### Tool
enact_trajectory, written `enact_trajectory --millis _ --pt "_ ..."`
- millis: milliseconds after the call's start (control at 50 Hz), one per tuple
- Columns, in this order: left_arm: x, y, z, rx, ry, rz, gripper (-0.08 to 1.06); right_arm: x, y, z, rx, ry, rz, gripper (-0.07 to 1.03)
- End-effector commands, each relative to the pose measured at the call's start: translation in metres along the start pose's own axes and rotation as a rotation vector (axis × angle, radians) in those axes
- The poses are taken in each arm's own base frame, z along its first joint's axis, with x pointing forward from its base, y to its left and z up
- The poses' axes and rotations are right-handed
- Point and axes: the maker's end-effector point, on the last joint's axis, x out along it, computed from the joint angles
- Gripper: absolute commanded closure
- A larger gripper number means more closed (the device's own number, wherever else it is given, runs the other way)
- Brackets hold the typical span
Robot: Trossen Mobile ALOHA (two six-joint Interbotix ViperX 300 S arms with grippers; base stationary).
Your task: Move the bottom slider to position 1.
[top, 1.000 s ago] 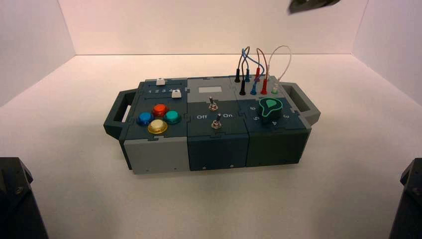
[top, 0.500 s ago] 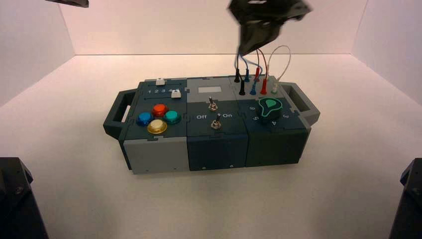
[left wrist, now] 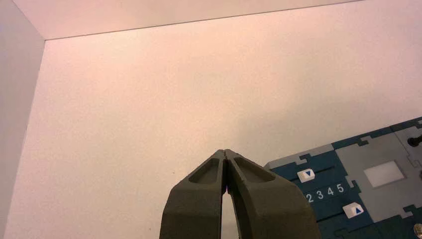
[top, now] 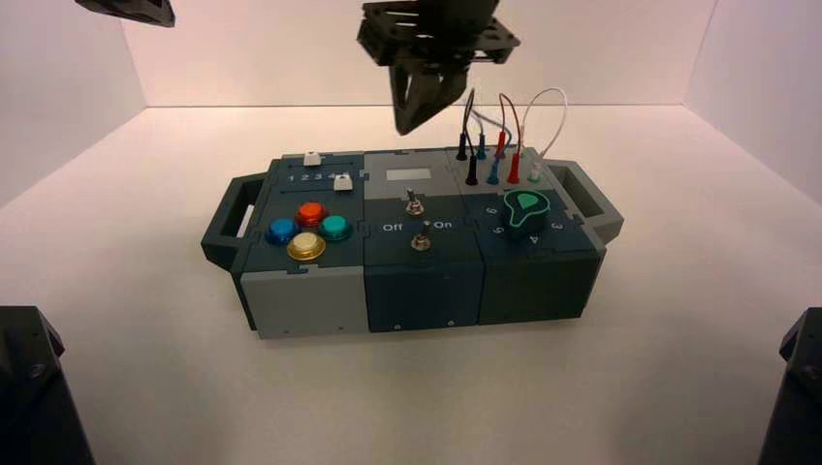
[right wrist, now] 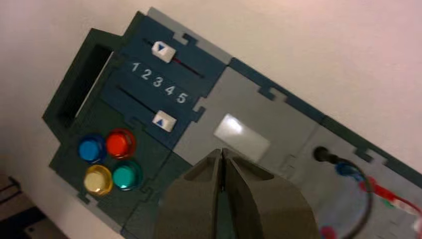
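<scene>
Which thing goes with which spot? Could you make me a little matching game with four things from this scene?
1. Bottom slider
2. Green dial
3. Right gripper
4. Red button

A. On the box's right section, in front of the wires
B. In the air over the box's back edge, fingers shut
C. Below the printed number row, near the 5 end
D. On the box's left section, just behind the yellow button

Pairs: 1-C, 2-A, 3-B, 4-D

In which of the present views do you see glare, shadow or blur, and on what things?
Right wrist view: glare on the pale window; the wires look soft. High view: the right pincer is a little blurred; soft shadow on the table before the box.
</scene>
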Motion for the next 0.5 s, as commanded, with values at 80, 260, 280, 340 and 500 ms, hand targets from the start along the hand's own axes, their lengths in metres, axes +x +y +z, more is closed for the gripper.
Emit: enact_trajectory --millis 80,260,280,340,500 --pt "-0.003 0.0 0.013 0.001 -0.015 0.001 1.0 -0.001 0.009 0.011 0.016 -0.016 0.023 0.99" --pt "-0.001 -0.003 0.005 0.002 0.034 -0.008 1.0 0.011 0.009 0.006 0.031 0.015 0.025 0.99" --pt "0.0 -0.004 0.003 0.006 0.041 -0.012 1.0 0.012 0.009 0.005 0.033 0.018 0.025 0.99" --pt "0.0 -0.01 0.002 0.018 0.049 -0.027 1.0 0.015 0.009 0.006 0.032 0.022 0.025 0.99" --pt "0.0 -0.023 -0.001 0.048 0.063 -0.06 1.0 0.022 0.01 0.01 0.04 0.029 0.029 0.99"
